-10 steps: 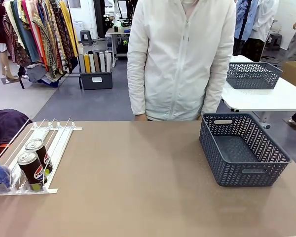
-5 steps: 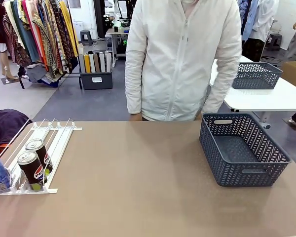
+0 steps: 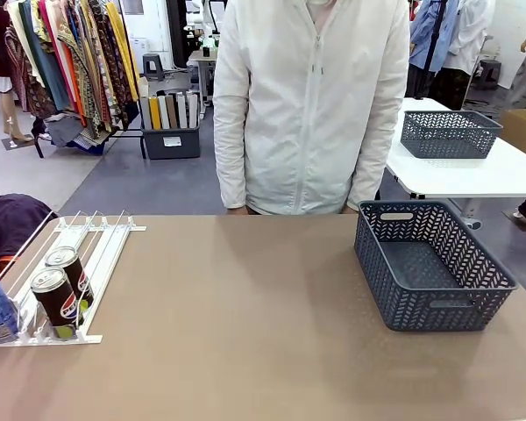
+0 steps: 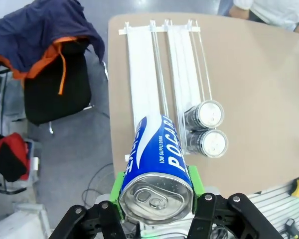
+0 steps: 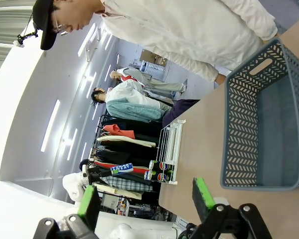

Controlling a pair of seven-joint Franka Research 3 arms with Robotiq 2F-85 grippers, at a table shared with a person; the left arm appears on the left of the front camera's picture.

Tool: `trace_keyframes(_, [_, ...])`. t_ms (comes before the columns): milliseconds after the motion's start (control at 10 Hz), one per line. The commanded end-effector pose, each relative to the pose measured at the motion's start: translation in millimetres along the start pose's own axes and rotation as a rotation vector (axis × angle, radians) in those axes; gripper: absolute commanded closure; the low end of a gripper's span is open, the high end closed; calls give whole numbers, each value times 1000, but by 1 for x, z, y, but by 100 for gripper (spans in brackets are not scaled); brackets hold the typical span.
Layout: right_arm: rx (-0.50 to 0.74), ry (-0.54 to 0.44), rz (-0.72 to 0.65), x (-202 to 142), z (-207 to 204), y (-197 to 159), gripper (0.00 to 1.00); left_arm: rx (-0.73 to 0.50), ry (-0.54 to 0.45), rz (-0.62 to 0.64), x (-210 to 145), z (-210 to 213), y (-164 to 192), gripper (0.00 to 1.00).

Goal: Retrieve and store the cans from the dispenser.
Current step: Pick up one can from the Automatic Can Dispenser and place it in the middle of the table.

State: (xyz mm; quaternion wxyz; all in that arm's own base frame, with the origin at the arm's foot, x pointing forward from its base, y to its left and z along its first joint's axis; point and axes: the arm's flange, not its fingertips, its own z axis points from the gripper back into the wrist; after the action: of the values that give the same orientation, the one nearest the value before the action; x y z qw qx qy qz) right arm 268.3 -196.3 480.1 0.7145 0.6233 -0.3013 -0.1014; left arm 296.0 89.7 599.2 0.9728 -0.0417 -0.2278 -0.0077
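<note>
Matt table, shiny cans, white wire and grey plastic

The table (image 3: 245,342) has a smooth, matt tan top. At its eight o'clock, the dispenser (image 3: 101,250) is thin white-coated wire over smooth white plastic lanes with a faint gloss. The two black cans (image 3: 60,294) in it are glossy printed metal with bare silver tops. The blue can (image 4: 157,154) is glossy too, its metal lid catching the lights, and sits between the rubbery-looking green pads (image 4: 196,180) of the matt black left gripper (image 4: 157,186). At three o'clock, the basket (image 3: 438,267) is matt dark grey lattice plastic. At twelve o'clock, the person's jacket (image 3: 311,105) is thin off-white cloth with a slight sheen.
</note>
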Motion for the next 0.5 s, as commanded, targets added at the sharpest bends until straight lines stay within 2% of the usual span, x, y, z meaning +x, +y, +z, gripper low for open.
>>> trace_keyframes(0, [18, -12, 10, 3, 0, 3, 0, -64, 10, 16, 36, -3, -40, 100])
trace_keyframes(100, [18, -12, 10, 3, 0, 3, 0, -114, -5, -86, 61, -5, -79, 100])
trace_keyframes(200, [18, -12, 10, 3, 0, 3, 0, -110, 0, -142, 79, -12, -112, 100])
trace_keyframes(400, [18, -12, 10, 3, 0, 3, 0, -118, 67, -353, 116, -53, -235, 100])
